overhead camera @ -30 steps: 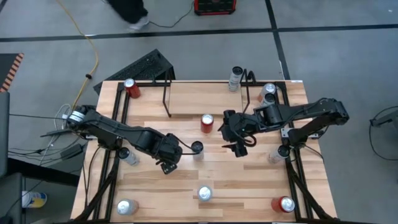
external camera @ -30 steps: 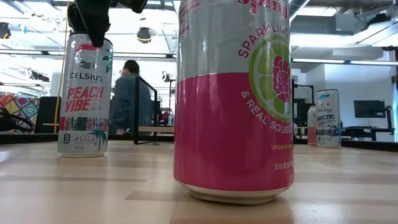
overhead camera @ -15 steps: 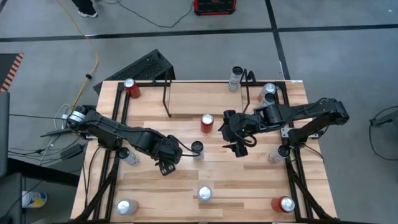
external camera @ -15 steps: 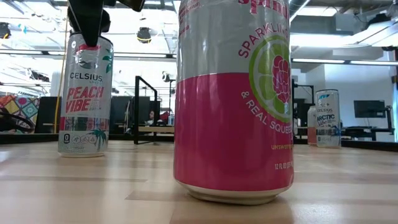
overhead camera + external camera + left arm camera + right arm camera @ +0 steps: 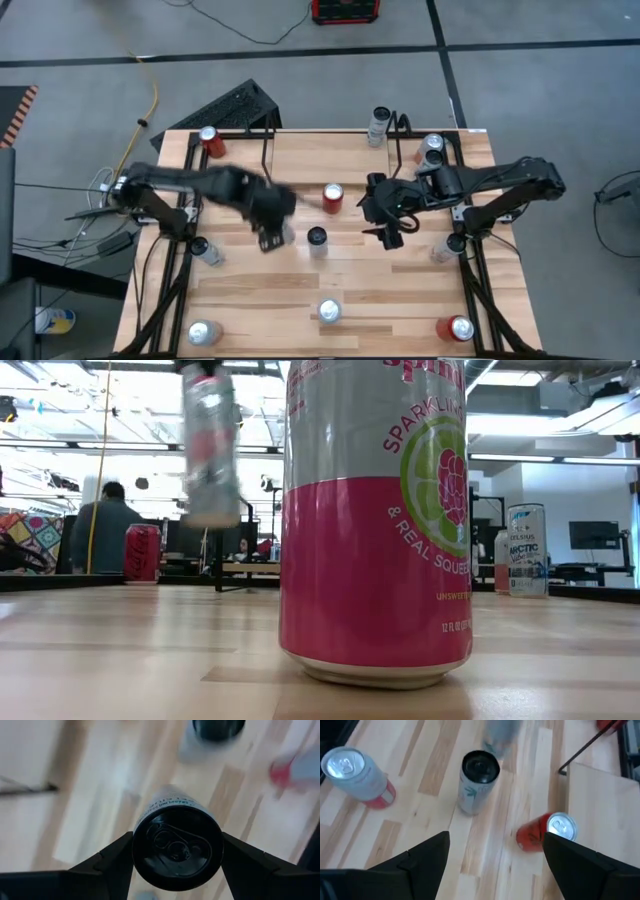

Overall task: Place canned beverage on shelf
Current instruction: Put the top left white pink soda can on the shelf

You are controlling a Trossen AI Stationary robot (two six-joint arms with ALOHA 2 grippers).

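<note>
My left gripper (image 5: 177, 851) clamps a black-topped can (image 5: 177, 847), lifted clear of the table (image 5: 400, 290), just left of the red can (image 5: 332, 197). My right gripper (image 5: 492, 857) gapes wide, empty, right of that red can.

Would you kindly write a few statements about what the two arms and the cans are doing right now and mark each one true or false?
1. The left hand is shut on a black-topped can. True.
2. That can stands on the table. False: the low view shows it lifted clear of the wood.
3. The right hand holds a red can. False: its fingers are open and empty, above the table's middle.
4. A pink and grey sparkling-water can stands closest to the low camera. True.
5. A red can stands near the table's middle, between the two arms. True.
</note>
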